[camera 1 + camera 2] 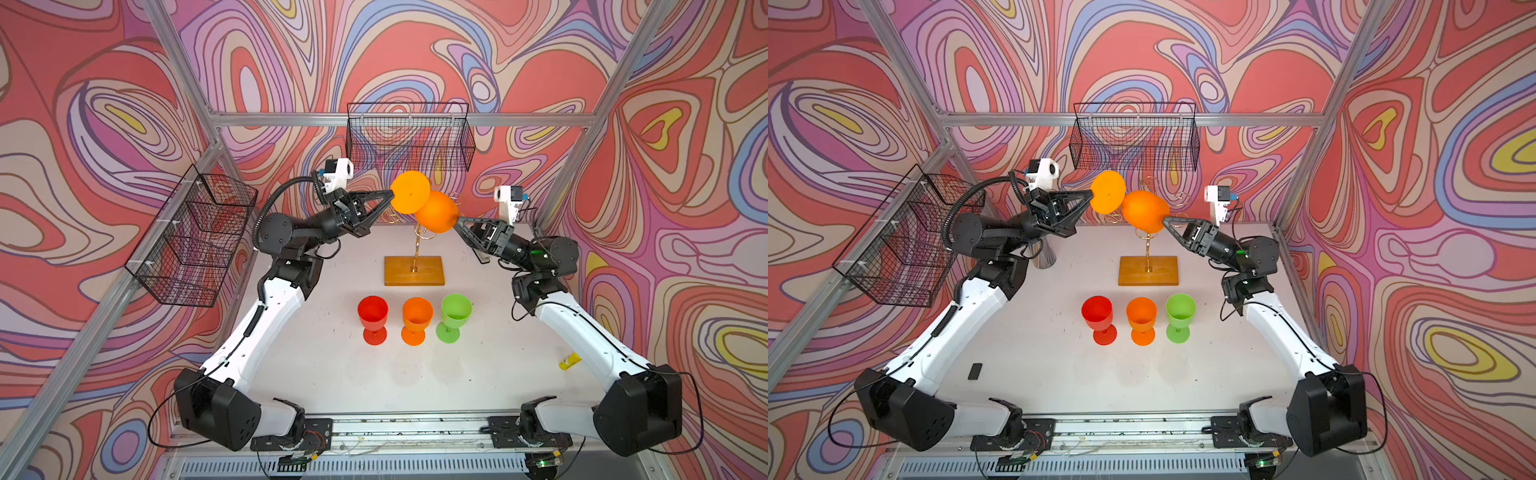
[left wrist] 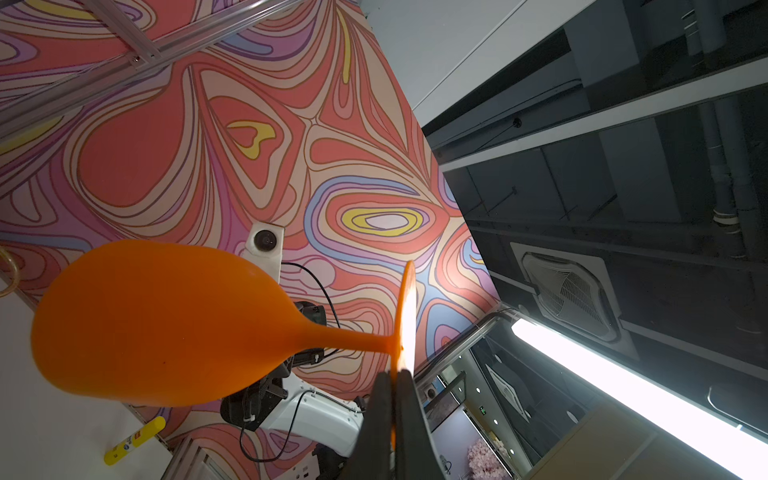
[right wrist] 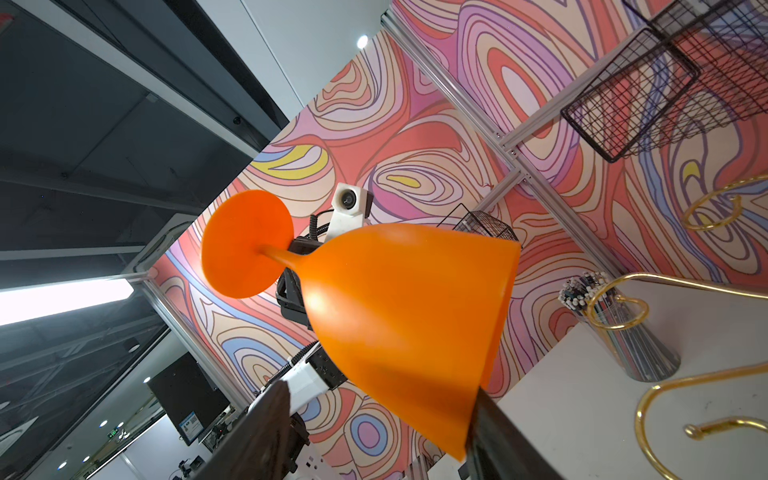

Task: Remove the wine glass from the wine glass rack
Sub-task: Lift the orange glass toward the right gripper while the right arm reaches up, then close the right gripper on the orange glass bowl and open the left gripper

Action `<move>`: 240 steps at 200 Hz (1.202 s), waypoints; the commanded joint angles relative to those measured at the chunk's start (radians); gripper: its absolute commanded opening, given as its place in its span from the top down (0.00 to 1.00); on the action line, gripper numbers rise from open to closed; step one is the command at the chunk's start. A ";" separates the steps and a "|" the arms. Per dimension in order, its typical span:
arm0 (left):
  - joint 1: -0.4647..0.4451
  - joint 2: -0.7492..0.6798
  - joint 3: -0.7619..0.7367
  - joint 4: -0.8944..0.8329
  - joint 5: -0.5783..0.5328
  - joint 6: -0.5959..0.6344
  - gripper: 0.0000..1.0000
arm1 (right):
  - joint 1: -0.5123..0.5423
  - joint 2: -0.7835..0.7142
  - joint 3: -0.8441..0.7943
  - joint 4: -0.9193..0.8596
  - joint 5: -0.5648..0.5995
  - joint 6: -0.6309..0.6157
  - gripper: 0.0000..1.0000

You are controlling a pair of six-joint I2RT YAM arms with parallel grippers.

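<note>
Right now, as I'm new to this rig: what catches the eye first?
An orange wine glass hangs tipped in mid-air by the top of the wine glass rack, the left pincer clamped on its foot, the right pincer open about its bowl. In front of the rack, red, orange and green glasses stand in a row.

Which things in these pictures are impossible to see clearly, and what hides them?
Wine glass rack: in both top views the orange wine glass covers its upper hooks.
Right claw: in the right wrist view the bowl hides whether it really grips.
Yellow object: in a top view, partly behind the right arm; too small to identify.
</note>
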 commanded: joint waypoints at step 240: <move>-0.015 0.048 -0.006 0.274 -0.028 -0.096 0.84 | 0.027 0.113 0.033 0.526 0.010 0.128 1.00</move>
